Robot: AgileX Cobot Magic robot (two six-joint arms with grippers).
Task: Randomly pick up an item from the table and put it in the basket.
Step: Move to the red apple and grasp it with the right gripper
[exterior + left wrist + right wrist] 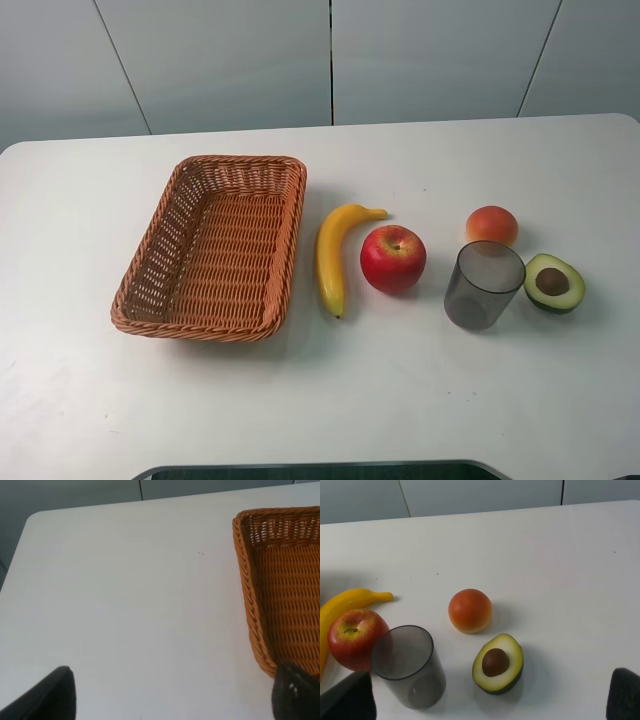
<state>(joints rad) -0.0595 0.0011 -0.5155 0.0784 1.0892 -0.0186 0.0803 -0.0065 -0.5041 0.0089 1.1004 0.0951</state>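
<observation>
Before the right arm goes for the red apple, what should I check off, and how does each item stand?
1. Access to the apple: ok, it stands uncovered on the table.
2. Room beside it: ok but tight; the banana lies close, the dark cup farther off.
3. State of the right gripper: ok, open, holding nothing.
4. Space in the basket: ok, nothing in it.
5. Low path to it: not ok, the banana lies between.
6. Whether the left gripper is clear of the basket: ok; it is high above the table, near one corner.
</observation>
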